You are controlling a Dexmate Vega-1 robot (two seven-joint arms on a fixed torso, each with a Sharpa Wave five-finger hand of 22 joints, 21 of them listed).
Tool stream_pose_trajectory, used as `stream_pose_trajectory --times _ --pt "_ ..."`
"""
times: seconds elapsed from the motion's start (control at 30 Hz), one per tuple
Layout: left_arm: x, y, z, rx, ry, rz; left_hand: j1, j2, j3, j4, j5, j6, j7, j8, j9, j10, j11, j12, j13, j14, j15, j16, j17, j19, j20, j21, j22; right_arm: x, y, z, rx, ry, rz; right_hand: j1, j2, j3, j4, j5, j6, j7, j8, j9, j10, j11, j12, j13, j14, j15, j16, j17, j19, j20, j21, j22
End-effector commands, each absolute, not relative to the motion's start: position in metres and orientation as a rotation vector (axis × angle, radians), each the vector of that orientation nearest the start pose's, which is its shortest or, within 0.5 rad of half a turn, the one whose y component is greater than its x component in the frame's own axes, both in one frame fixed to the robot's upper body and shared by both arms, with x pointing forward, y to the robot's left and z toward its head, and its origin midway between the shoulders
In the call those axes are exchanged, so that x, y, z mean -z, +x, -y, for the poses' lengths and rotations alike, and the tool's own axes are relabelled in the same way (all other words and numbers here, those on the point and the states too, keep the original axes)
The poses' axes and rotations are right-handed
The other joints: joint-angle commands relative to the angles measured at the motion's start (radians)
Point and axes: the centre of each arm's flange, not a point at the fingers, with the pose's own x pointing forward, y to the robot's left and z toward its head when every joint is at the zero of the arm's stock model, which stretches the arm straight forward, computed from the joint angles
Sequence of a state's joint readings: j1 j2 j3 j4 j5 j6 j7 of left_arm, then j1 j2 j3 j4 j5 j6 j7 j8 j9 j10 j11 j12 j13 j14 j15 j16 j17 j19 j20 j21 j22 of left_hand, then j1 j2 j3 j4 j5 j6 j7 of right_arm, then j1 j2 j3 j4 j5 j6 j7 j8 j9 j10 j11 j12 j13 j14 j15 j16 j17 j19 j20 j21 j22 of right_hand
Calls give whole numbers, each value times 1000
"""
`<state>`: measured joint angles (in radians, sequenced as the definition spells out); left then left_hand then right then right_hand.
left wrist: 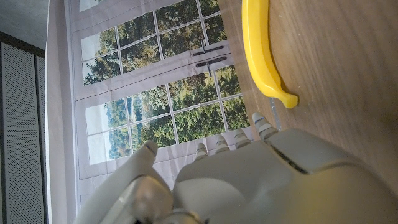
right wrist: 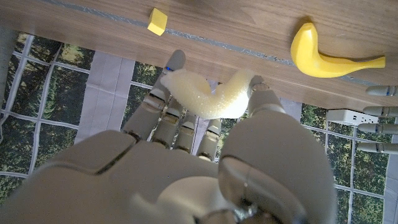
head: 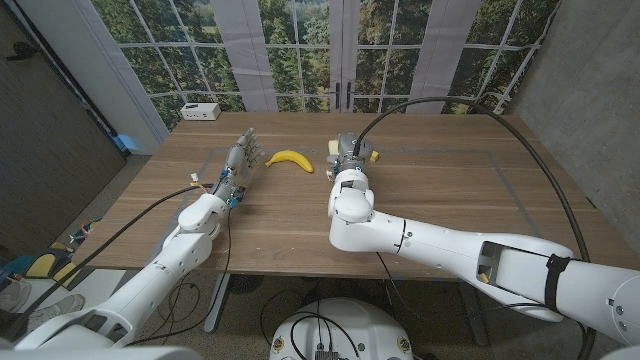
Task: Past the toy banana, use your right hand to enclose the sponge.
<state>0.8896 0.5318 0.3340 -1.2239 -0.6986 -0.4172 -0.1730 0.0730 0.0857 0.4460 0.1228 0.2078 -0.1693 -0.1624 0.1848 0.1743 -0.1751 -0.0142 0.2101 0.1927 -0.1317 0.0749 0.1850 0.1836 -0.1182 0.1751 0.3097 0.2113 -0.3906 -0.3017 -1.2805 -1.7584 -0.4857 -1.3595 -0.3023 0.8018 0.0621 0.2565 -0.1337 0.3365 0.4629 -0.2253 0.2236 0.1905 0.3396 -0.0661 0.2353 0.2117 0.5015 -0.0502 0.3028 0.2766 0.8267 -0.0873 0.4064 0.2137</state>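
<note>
Right hand (right wrist: 186, 162) holds the sponge (right wrist: 208, 96) squeezed into an arch between thumb & fingers, just past the toy banana (head: 290, 159). Left hand (head: 236, 165) waits w/ fingers apart, holding nothing. Risk: springy foam may pop free if the squeeze loosens.

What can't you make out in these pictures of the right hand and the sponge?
- Pale yellow foam sponge: in the head view the right hand covers it.
- Small yellow cube: out of sight in the left wrist view.
- Yellow plastic toy banana: its far end is cut off by the left wrist view's edge.
- Left hand: its palm side is hidden.
</note>
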Motion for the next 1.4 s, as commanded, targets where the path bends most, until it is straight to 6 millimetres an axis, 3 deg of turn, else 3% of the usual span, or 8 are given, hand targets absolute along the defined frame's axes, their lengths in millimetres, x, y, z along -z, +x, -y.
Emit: stream_pose_trajectory --times 0.03,0.53,1.4 --pt "56 637 -321 241 -41 633 -8 5 -2 -6 -1 -19 5 1 5 -48 4 1 5 -13 1 4 3 -4 1 -2 6 -30 579 23 435 -1338 359 11 2 -4 1 5 11 3 -3 3 8 -8 -3 2 -5 -101 -6 6 -7 0 5 1" --pt "56 635 -319 229 -40 631 -8 6 -1 -6 -1 -20 6 1 5 -51 6 0 5 -15 3 3 3 -5 2 -2 6 -53 601 32 454 -1325 356 13 2 -14 6 3 24 3 -6 4 12 -14 -6 3 -8 -105 -9 10 -15 2 7 -1" --pt "50 629 -311 207 -32 639 -9 7 0 -7 0 -23 6 0 5 -53 5 0 5 -19 3 3 3 -5 2 -2 6 -70 635 50 478 -1358 314 21 7 -27 11 0 38 3 -13 4 22 -22 -10 3 -1 -109 -13 10 -24 5 11 -4"
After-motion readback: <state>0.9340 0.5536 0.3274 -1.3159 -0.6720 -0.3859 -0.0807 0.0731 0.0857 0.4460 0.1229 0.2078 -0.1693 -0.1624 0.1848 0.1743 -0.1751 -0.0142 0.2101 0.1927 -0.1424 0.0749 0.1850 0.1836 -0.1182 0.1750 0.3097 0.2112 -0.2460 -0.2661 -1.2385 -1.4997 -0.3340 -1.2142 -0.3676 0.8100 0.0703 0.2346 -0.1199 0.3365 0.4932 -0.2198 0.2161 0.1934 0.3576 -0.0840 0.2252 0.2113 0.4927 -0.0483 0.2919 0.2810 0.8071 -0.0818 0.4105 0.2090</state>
